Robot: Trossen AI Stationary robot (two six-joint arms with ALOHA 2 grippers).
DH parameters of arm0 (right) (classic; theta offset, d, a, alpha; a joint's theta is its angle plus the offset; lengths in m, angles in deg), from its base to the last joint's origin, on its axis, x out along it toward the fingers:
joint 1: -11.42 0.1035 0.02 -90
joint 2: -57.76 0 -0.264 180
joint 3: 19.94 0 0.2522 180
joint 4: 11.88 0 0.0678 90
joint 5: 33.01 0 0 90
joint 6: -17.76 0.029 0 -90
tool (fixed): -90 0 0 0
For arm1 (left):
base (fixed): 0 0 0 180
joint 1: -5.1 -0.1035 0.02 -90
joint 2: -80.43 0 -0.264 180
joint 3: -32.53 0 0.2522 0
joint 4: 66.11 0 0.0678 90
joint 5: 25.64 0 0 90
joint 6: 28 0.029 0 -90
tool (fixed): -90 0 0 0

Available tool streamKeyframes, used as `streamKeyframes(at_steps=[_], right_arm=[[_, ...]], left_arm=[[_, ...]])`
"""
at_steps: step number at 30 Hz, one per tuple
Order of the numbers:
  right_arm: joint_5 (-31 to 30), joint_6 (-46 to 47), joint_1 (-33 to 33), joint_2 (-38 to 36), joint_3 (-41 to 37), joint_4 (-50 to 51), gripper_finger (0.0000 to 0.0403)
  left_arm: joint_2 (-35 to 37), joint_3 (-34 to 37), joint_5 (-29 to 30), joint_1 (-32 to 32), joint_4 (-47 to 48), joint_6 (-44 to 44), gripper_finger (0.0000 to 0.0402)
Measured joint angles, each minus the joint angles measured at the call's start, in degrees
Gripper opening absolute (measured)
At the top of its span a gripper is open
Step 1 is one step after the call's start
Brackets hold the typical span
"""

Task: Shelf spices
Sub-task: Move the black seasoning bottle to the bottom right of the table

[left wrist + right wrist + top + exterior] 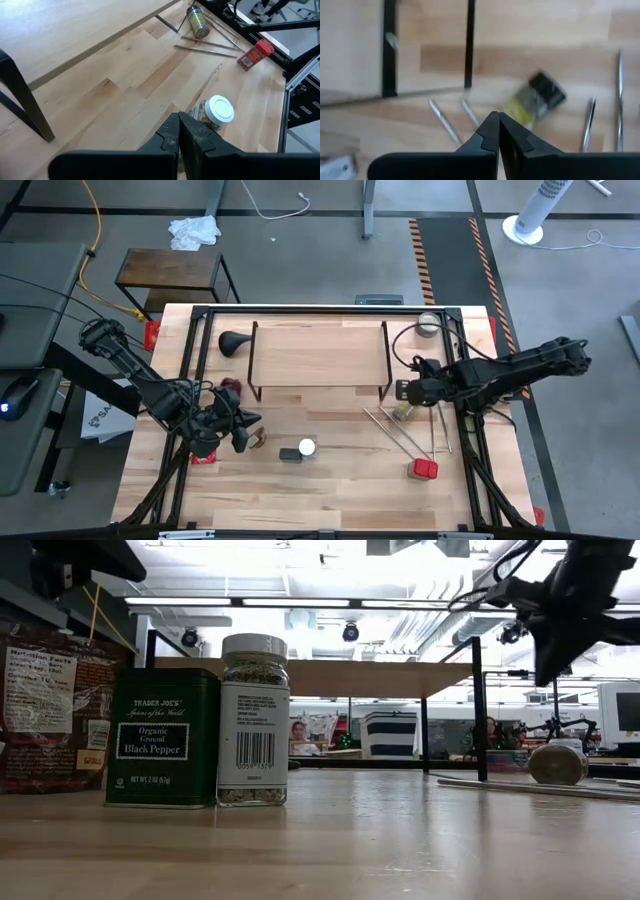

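The shelf point(320, 352) stands on black rod frames at the table's far middle, its board bare. My left gripper point(178, 131) is shut with nothing in it, hovering near the table's left front point(246, 434). Just right of it a clear white-capped jar point(306, 447) stands upright beside a dark green pepper tin point(163, 737). My right gripper point(498, 131) is shut and holds nothing, above the table by the shelf's right frame point(403, 392). A black-capped jar point(535, 102) lies on its side below it. A red box point(424, 469) lies at the front right.
Thin metal rods point(412, 430) lie crossed on the table right of centre. A round silver tin point(428, 323) sits at the far right, a black funnel-shaped thing point(233, 343) left of the shelf. A brown packet point(45, 705) shows at the left in the low view.
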Motion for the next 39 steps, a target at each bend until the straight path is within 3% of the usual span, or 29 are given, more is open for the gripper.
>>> streamKeyframes(at_steps=[3,6,13,17,22,29,39], right_arm=[[6.04,10.54,0.03,1.3,-2.45,1.06,0.0011],[10.86,14.82,0.3,1.41,-5.08,1.48,0.0039],[1.78,19.45,1.0,-1.82,-5.43,-1.86,0.0141],[2.92,19.71,0.93,-1.73,-5.43,0.35,0.0203],[1.96,26.55,-0.04,0.12,-5.45,2.14,0.0258],[6.95,29.51,-3.31,4.85,-7.67,-0.24,0.0275],[7.83,31.3,-6.94,8.67,-10.76,-7.46,0.0275]], left_arm=[[0.0,0.0,0.0,0.0,0.0,0.02,0.0],[0.0,0.0,0.0,0.0,0.01,0.35,0.0],[0.0,0.0,0.0,0.0,0.06,0.39,0.0],[0.0,0.0,-0.21,0.0,0.52,0.64,0.0],[0.0,0.0,-1.24,0.0,0.52,1.92,0.0],[0.0,0.0,-2.6,0.0,0.47,1.71,0.0],[0.0,0.0,-4.3,0.0,0.0,1.49,0.0]])
